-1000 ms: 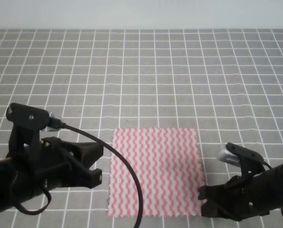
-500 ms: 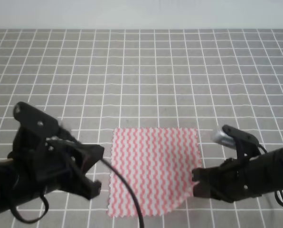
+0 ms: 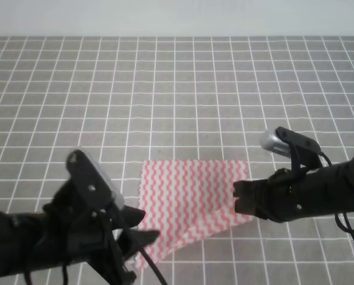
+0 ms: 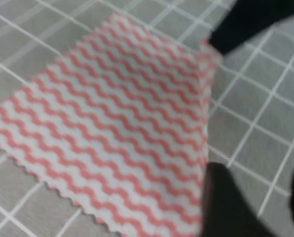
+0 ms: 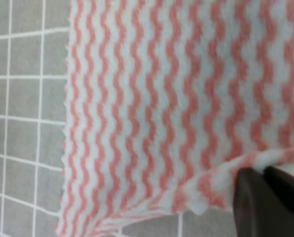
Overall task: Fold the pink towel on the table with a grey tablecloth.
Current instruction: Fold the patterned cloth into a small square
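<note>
1. Right pincer (image 3: pixel 241 199) is clamped down on the near-right corner of the pink towel (image 3: pixel 189 196). In the right wrist view you can see that corner (image 5: pixel 265 160) pinched between the dark fingers (image 5: pixel 258 190) and lifted off the cloth below it.
2. Left pincer (image 3: pixel 142 249) hangs just off the towel's near-left corner. The jaws look parted and I don't see any cloth between them, but the left wrist view is pretty blurry, so take that with a grain of salt.
3. The towel sits near the front edge of the counter (image 3: pixel 177 89), roughly centred. Its back edge lies flat; the near-right part is peeled up and pulled in, so the front edge now runs diagonally.
4. Progress-wise I'd call this early: one corner is raised, there's no crease, and the near-right part is being folded back over the towel. That corner has to be carried across and pressed down.
5. Nothing else is on the grey grid cloth. The only thing possibly in the way is the left arm crowding that near-left corner.
</note>
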`<state>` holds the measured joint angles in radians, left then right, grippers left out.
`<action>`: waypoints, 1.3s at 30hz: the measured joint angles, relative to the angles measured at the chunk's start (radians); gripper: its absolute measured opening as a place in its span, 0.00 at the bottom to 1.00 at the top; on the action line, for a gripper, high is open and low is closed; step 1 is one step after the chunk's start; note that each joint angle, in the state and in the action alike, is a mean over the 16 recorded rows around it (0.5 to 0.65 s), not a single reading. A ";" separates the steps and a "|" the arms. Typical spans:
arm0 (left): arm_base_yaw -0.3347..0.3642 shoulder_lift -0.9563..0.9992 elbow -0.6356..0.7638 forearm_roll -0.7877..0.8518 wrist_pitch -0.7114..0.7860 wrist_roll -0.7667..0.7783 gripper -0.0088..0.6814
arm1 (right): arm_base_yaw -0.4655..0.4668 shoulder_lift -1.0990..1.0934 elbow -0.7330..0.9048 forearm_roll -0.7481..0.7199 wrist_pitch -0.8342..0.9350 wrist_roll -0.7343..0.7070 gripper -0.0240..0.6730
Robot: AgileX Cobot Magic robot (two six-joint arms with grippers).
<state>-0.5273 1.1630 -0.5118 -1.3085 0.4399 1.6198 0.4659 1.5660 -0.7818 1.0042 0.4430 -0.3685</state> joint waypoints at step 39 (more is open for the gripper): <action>0.000 0.270 0.000 0.050 -0.073 0.250 0.60 | 0.000 0.061 -0.087 0.000 -0.025 -0.016 0.01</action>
<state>-0.5273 1.4326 -0.5120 -1.2581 0.3664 1.8700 0.4662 1.6273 -0.8689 1.0040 0.4181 -0.3847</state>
